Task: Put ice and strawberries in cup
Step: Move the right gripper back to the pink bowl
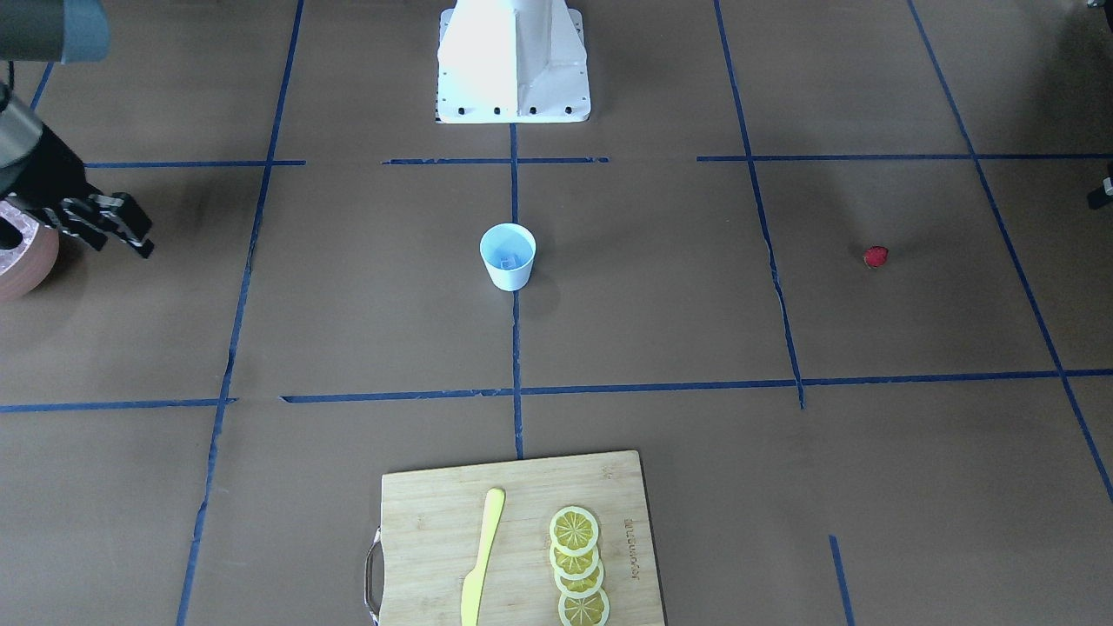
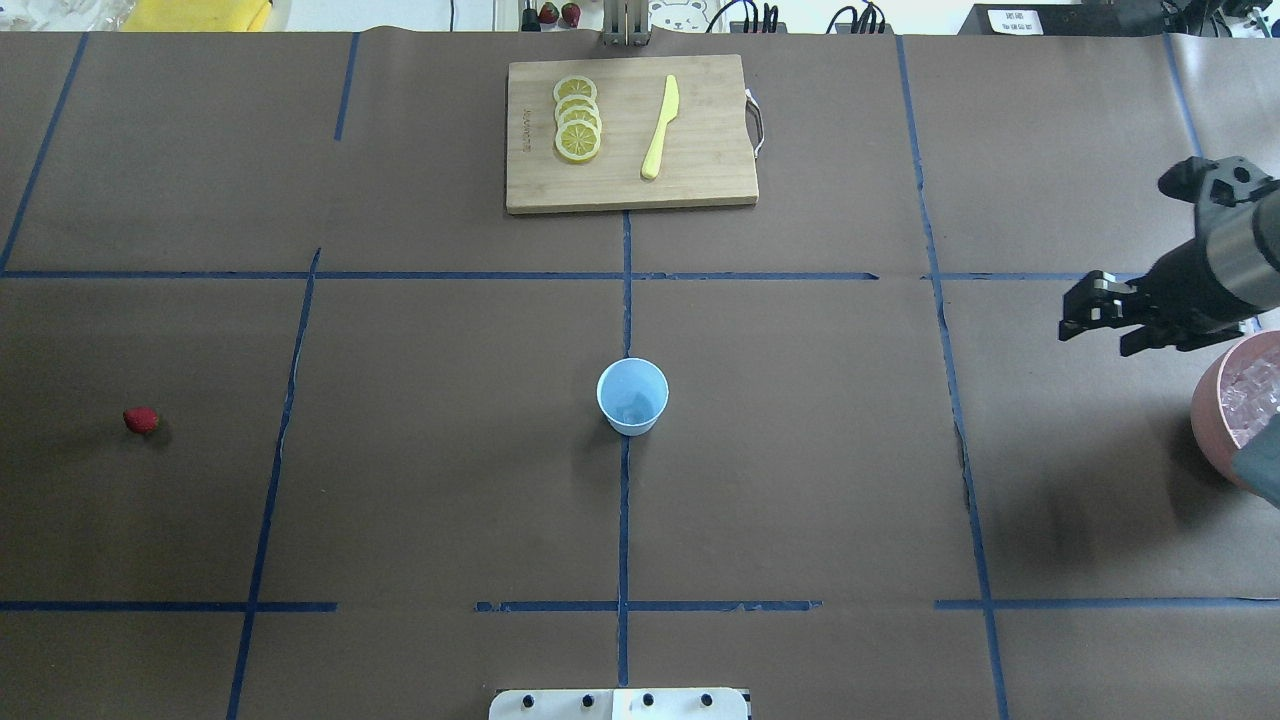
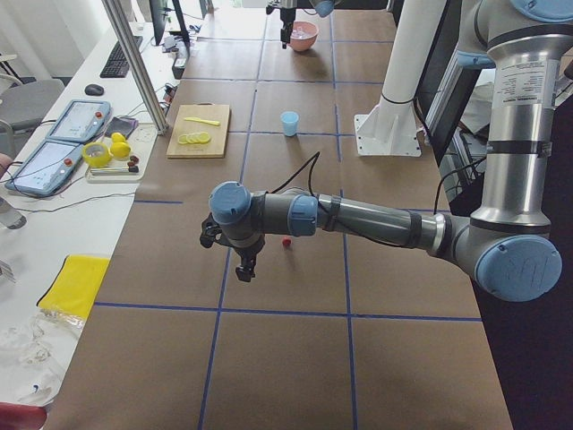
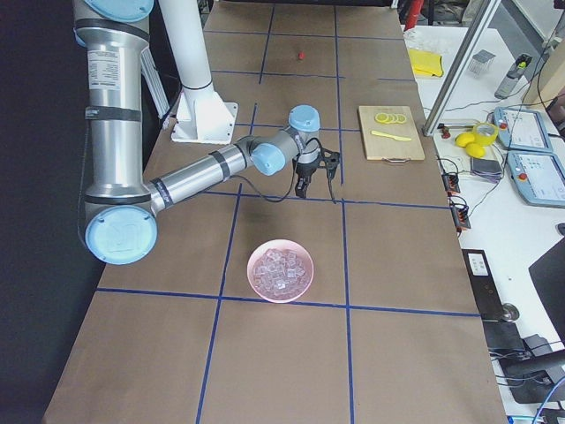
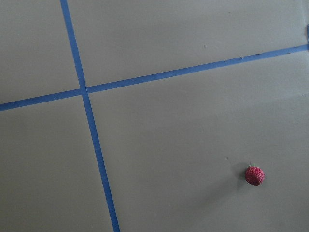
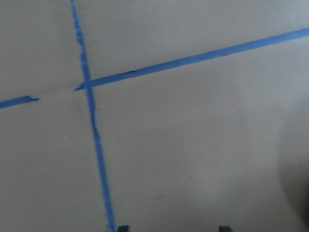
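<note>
The right hand point(image 2: 1097, 333), jaws spread wide and empty, hangs near the pink bowl point(image 2: 1203, 402) of ice point(image 2: 1255, 395) at the overhead view's right edge; the ice looks light, hard and slick, so pinch one cube squarely across flat faces

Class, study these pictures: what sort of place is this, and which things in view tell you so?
Most likely a robotics lab, not a kitchen: a jointed robot arm reaches over a paper-covered table marked with blue tape lines, and control tablets sit on a side bench.
</note>
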Controlling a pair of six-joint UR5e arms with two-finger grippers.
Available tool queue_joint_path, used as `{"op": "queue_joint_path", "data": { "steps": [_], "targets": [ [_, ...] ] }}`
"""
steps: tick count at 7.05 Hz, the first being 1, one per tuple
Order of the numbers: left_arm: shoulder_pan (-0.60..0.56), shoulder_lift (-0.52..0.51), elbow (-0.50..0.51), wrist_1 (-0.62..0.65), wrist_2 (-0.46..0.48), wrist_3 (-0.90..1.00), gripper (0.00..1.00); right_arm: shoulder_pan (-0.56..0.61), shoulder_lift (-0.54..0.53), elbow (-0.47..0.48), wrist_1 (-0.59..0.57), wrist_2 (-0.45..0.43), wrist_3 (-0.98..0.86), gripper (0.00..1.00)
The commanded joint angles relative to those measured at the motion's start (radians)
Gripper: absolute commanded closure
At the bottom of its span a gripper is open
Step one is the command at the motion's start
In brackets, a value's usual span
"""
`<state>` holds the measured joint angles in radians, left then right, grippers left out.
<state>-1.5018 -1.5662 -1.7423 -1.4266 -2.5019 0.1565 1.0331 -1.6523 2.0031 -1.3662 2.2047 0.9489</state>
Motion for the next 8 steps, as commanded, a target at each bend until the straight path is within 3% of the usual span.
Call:
{"op": "queue_joint_path", "data": {
  "steps": [1, 3, 6, 8],
  "targets": [
    [0.000, 0.000, 0.000, 0.000, 0.000, 0.000, 0.00, 0.177, -0.153, -0.033, -0.001, 0.065, -0.360, 0.30],
    [0.000, 0.000, -0.002, 0.000, 0.000, 0.000, 0.00, 0.254, -0.182, -0.136, 0.001, 0.061, -0.636, 0.27],
    [0.000, 0.000, -0.008, 0.003, 0.002, 0.000, 0.00, 0.254, -0.210, -0.161, 0.004, 0.061, -0.718, 0.27],
    [0.000, 0.000, -0.010, 0.005, 0.000, 0.000, 0.00, 0.252, -0.163, -0.216, 0.006, 0.058, -0.720, 0.28]
  ]
}}
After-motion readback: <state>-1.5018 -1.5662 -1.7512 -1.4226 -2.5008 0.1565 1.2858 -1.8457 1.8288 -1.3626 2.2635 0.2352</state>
